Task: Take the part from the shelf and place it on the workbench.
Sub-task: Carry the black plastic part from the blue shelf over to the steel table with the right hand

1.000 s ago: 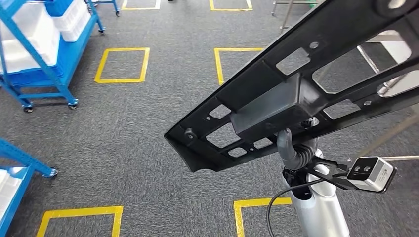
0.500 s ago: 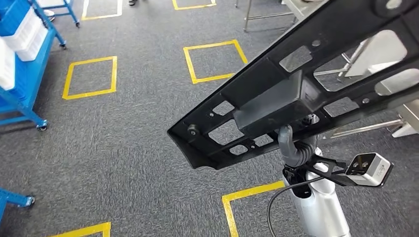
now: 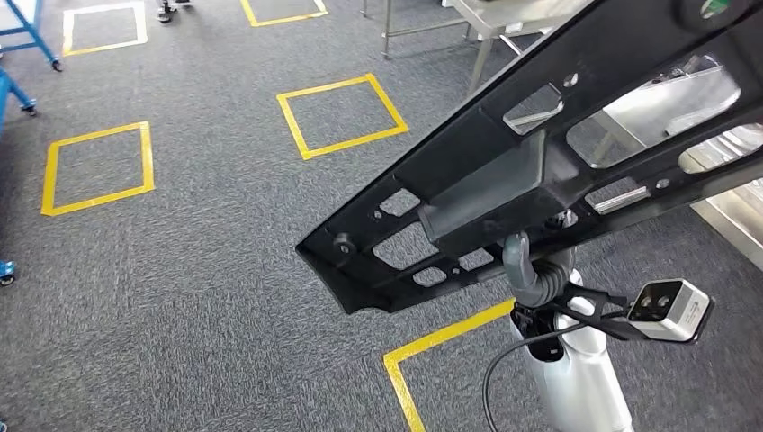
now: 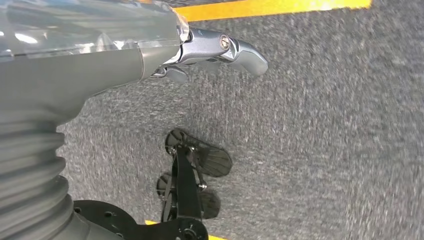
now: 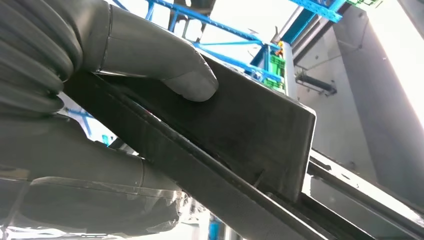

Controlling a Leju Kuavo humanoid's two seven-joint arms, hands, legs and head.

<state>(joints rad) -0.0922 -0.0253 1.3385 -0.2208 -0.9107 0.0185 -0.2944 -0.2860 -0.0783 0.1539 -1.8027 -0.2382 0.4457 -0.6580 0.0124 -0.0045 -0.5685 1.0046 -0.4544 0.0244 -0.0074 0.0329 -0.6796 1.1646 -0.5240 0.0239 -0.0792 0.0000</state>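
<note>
A long black plastic part (image 3: 540, 153) with several cut-outs and a boxy block in its middle crosses the head view from centre to upper right, held up above the floor. My right hand (image 3: 533, 270) grips it from below. In the right wrist view the thumb (image 5: 165, 65) presses on the block of the part (image 5: 250, 130) while the fingers (image 5: 85, 170) wrap under its edge. The steel workbench (image 3: 666, 99) shows through the part's openings at the upper right. My left hand (image 4: 220, 47) hangs over the carpet, holding nothing.
Grey carpet carries yellow taped squares (image 3: 340, 115) and a yellow corner (image 3: 432, 346) near my right arm. Steel table legs (image 3: 423, 27) stand at the top. A blue shelf frame with a wheel (image 3: 27, 40) is at the far left, and a person's feet (image 3: 171, 9) at the top edge.
The camera has turned: the blue shelves have slid out at the left and the steel workbench has come in at the right. The part stays in my right hand's grip.
</note>
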